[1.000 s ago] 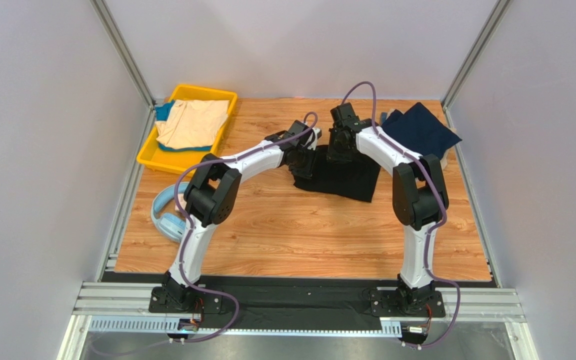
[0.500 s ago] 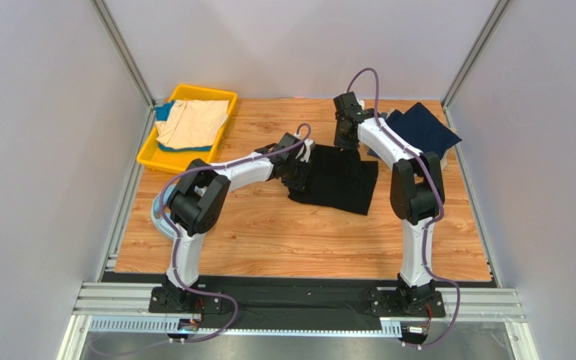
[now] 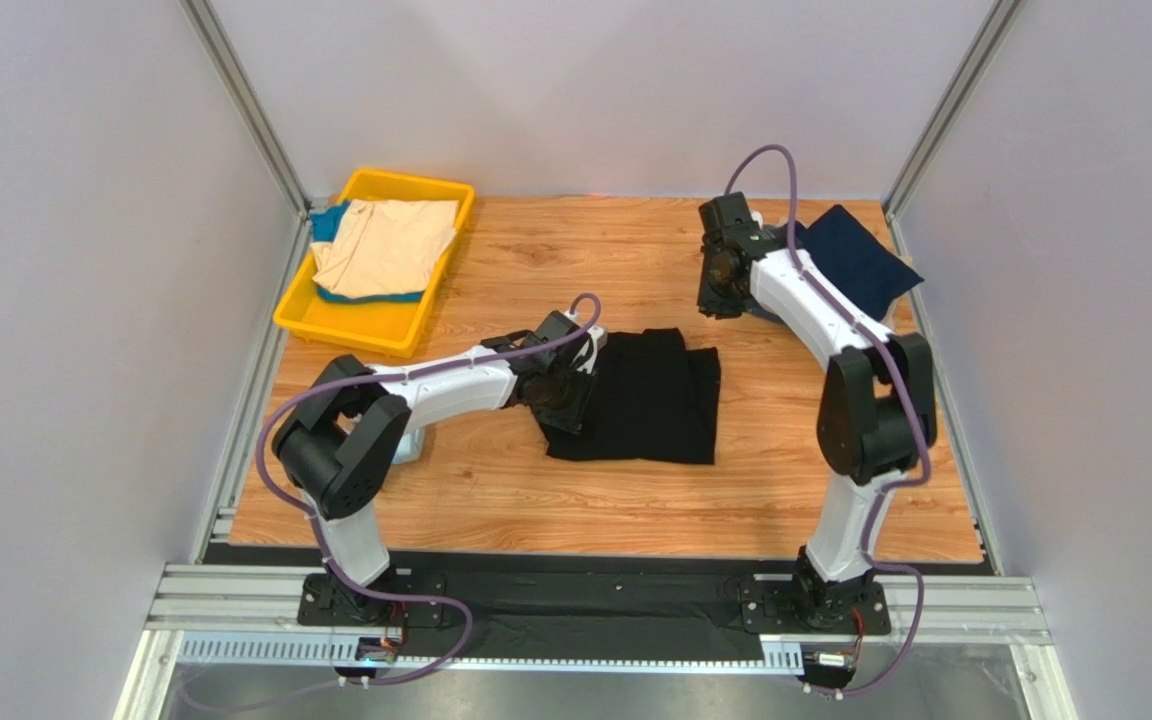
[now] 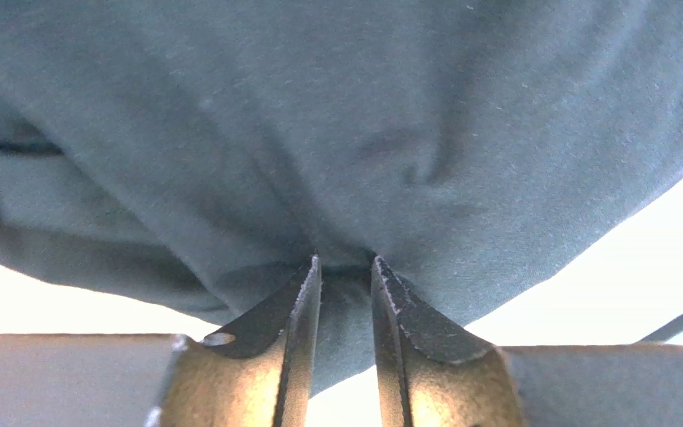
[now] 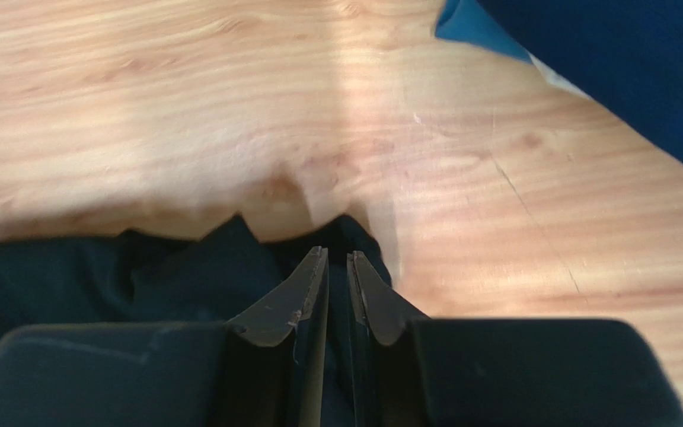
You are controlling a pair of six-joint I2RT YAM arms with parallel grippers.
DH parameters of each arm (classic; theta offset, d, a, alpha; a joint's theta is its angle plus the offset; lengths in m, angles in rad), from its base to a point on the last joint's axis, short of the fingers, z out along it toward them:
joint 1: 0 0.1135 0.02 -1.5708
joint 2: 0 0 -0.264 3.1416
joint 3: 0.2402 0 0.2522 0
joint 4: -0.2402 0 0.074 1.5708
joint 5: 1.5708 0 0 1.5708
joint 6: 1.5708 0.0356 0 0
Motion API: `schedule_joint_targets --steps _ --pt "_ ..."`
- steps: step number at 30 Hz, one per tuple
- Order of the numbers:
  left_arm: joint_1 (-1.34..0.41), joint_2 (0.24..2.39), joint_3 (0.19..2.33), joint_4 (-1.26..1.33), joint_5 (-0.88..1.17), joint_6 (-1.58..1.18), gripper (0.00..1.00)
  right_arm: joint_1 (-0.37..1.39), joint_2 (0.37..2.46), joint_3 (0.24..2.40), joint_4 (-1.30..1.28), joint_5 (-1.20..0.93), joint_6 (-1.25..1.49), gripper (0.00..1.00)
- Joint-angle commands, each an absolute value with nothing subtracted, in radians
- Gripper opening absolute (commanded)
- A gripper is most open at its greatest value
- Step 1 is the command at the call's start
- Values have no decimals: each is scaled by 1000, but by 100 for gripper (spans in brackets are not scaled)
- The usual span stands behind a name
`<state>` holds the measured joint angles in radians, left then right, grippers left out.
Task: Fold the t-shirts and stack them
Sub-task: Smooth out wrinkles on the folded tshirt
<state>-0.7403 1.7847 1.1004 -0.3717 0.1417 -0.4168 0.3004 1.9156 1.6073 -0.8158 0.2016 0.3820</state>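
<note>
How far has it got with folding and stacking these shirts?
Done: the black shirt lies folded into a rough rectangle mid-table. In hand: the left gripper has its jaws shut on that shirt's edge. Left: the navy shirt lies apart at the far right and a cream shirt sits in the yellow tray, so stacking remains.

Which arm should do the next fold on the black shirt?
Left, probably. The left pincer pinches the black shirt at its edge; the right pincer is over by the navy shirt.
</note>
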Motion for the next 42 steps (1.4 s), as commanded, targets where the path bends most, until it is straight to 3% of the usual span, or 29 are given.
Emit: schedule_joint_targets --steps 1,8,22,25,29,33,42 --pt "-738 1686 1127 -463 32 -410 37 319 1691 1508 -767 106 373 20" --pt "-719 1732 1273 -514 2 -379 38 429 1629 1364 -729 77 410 20" --pt "-676 2029 1451 -541 18 -367 36 488 1940 1376 -666 129 423 17" --pt "-676 2016 1395 -514 38 -387 36 488 1965 1361 -675 150 425 14" --pt "-675 1967 1277 -482 43 -408 35 486 1970 1350 -732 184 443 0" --pt "-675 1853 1135 -422 80 -446 24 476 1919 1295 -741 181 460 1" --pt "-675 1743 933 -351 100 -486 22 477 1798 1184 -741 140 456 0"
